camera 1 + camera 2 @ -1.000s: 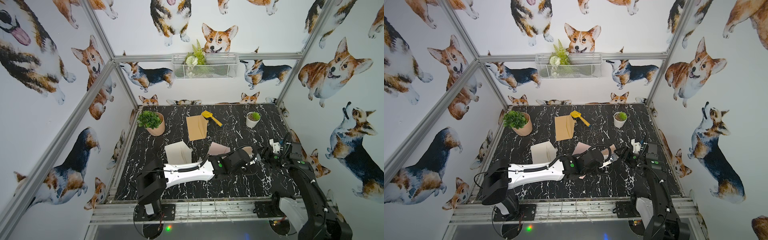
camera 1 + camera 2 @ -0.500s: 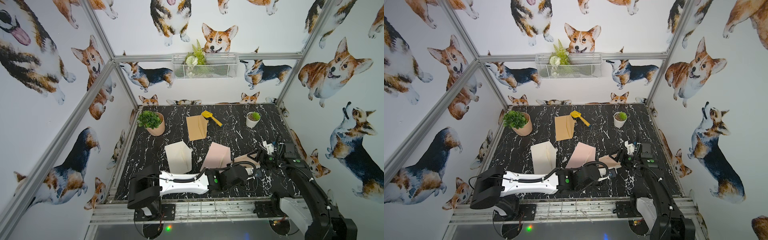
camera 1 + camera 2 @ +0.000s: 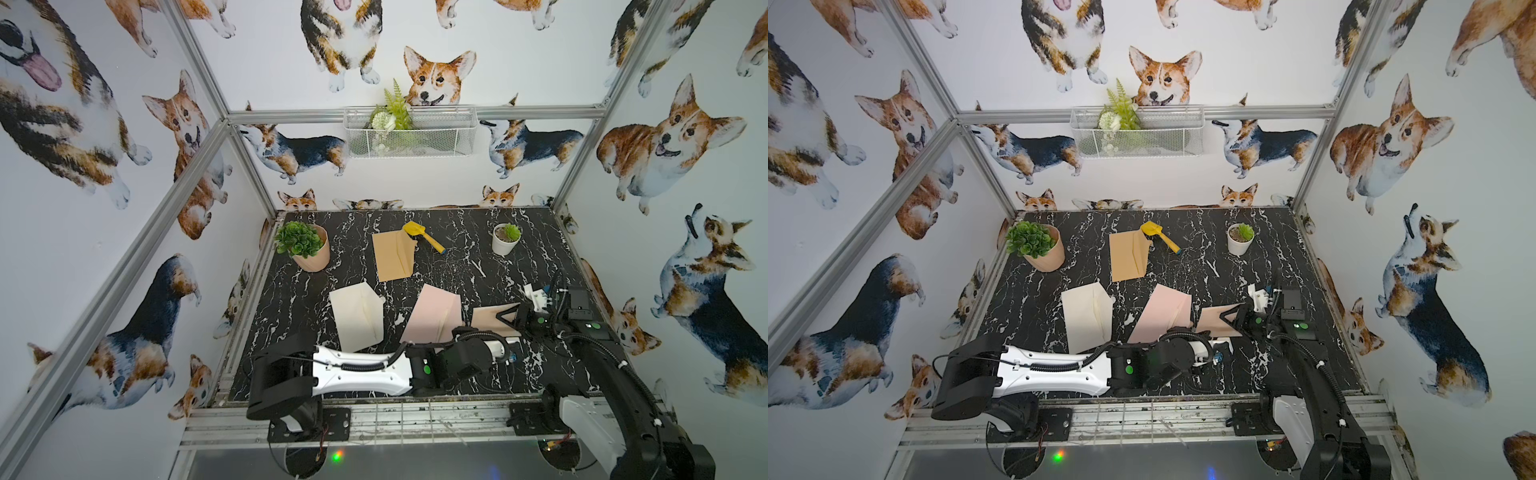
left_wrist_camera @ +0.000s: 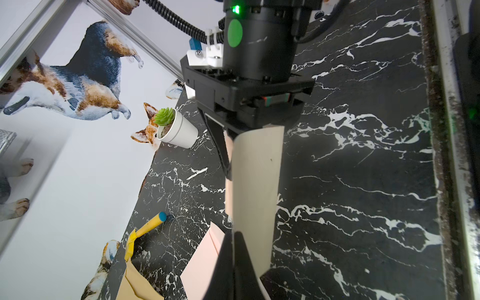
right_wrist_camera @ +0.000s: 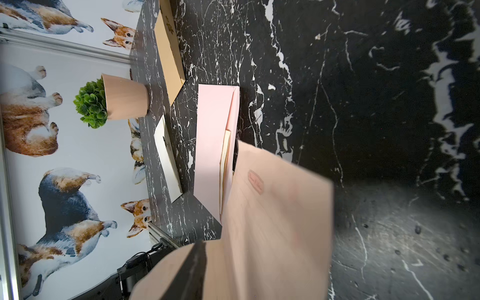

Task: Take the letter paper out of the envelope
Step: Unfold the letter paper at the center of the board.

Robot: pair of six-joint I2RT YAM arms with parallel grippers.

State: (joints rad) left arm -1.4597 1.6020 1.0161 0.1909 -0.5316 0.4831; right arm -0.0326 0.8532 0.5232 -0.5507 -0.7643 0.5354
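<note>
The pink envelope (image 3: pixel 432 316) (image 3: pixel 1163 318) lies flat on the black marble table (image 3: pixel 457 257), right of centre. Just to its right, the beige letter paper (image 3: pixel 486 324) (image 4: pixel 255 187) (image 5: pixel 280 207) hangs off the table between both arms, with its far corner by the envelope's open mouth (image 5: pixel 233 124). My left gripper (image 4: pixel 234 236) is shut on one edge of the paper. My right gripper (image 3: pixel 498 316) (image 3: pixel 1224 318) reaches in from the right. It is closing on the opposite edge, with one dark finger (image 4: pixel 220 150) pressed against the sheet. A cream strip (image 5: pixel 225 155) shows inside the envelope's mouth.
A cream envelope (image 3: pixel 357 318) lies left of the pink one and a brown envelope (image 3: pixel 392 255) behind it. A yellow toy shovel (image 3: pixel 422 235), a peach plant pot (image 3: pixel 309 249) and a small white pot (image 3: pixel 505 241) stand along the back. A wire basket (image 3: pixel 409 131) hangs on the back wall.
My left gripper has drawn the paper a little toward the front. The right gripper has moved in and its jaws are closing on the sheet.
</note>
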